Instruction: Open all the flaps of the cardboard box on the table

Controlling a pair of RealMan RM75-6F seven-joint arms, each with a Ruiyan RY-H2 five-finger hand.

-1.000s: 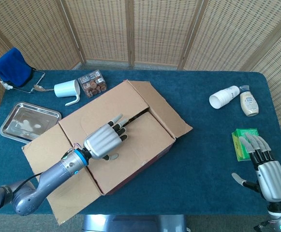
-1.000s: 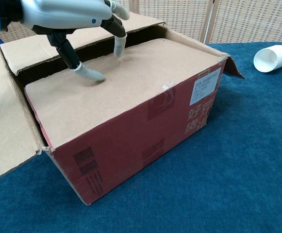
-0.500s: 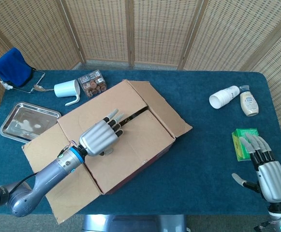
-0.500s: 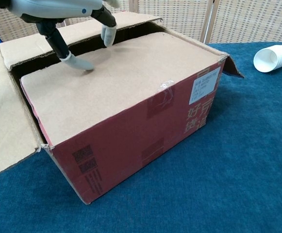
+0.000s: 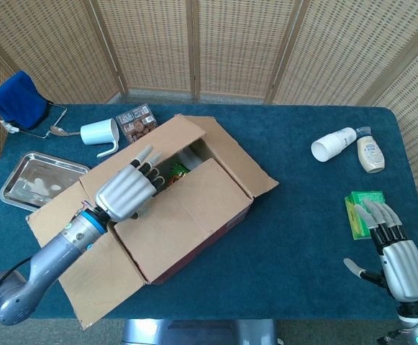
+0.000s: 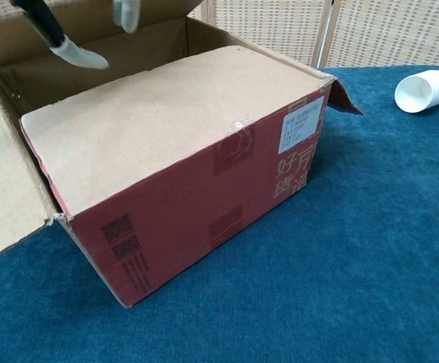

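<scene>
The cardboard box (image 5: 173,208) sits on the blue table (image 5: 302,237), left of the table's middle, with its red side wall toward the robot. 3 of its flaps are already out of the way: the 2 end flaps lie spread to either side of the box, and the far long flap (image 5: 155,140) stands tilted back, away from the opening. The near long flap (image 5: 187,212) is not yet raised; it lies flat over roughly the near half of the box, and the dark gap beyond it shows something inside that is too small to name.

The left hand (image 5: 124,191) is at the far edge of that opening, fingers (image 5: 145,159) extended and apart, lying along or against the far long flap. It holds nothing. In the chest view only its fingertips (image 6: 75,53) show, hanging above the gap and clear of the near flap. The right hand (image 5: 392,248) is well apart from the box, at the table's near right corner, fingers straight, empty and idle.

So the step in hand looks like finishing the far flap. The next move probably calls for bringing the left fingertips back to the free edge of the near long flap, hooking under it from the gap, and swinging it up and toward the robot. The box may slide as it is pulled.
</scene>
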